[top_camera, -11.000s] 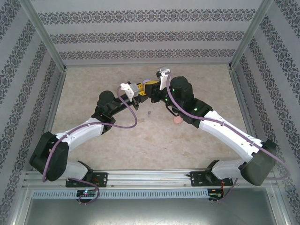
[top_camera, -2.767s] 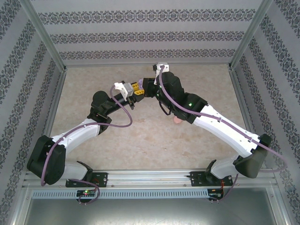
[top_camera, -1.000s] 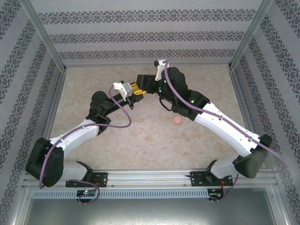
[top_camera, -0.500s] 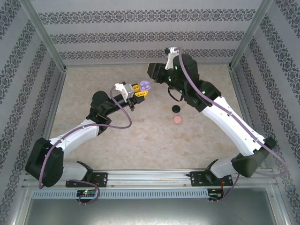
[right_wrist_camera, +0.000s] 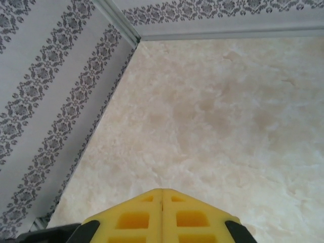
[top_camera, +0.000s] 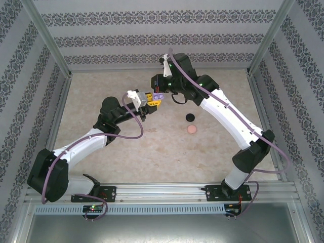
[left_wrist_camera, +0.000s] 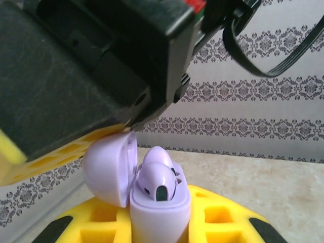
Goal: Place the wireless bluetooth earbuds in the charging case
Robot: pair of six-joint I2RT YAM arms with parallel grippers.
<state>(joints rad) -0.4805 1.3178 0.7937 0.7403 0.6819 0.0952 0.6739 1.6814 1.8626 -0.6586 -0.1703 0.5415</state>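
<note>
The left tool (top_camera: 153, 99) is clamped on the lower body of a lilac charging case (left_wrist_camera: 161, 212) and holds it up off the desk (top_camera: 126, 147), toward the far middle of the workspace. The case's lid (left_wrist_camera: 107, 169) is swung open to one side. A lilac earbud (left_wrist_camera: 156, 174) sits in the case with its rounded head standing above the rim, so it looks dropped in but perhaps not pressed fully home. The right tool (right_wrist_camera: 162, 215) hangs right above the case with its yellow fingers pressed flat together and nothing between them. By count there is one lilac case in the air, and one black round case (top_camera: 190, 117) and one pink round case (top_camera: 192, 129) lying near each other on the desk to the right. One earbud is plain to see; whether a second lies behind it I cannot tell. The earbud is likely very light, hard and glossy, so it would slip or flick away under a hard pinch. It is best taken lightly across the head or pushed down from above. The thin hinged lid is the fragile part, so hold the case by its base.
</note>
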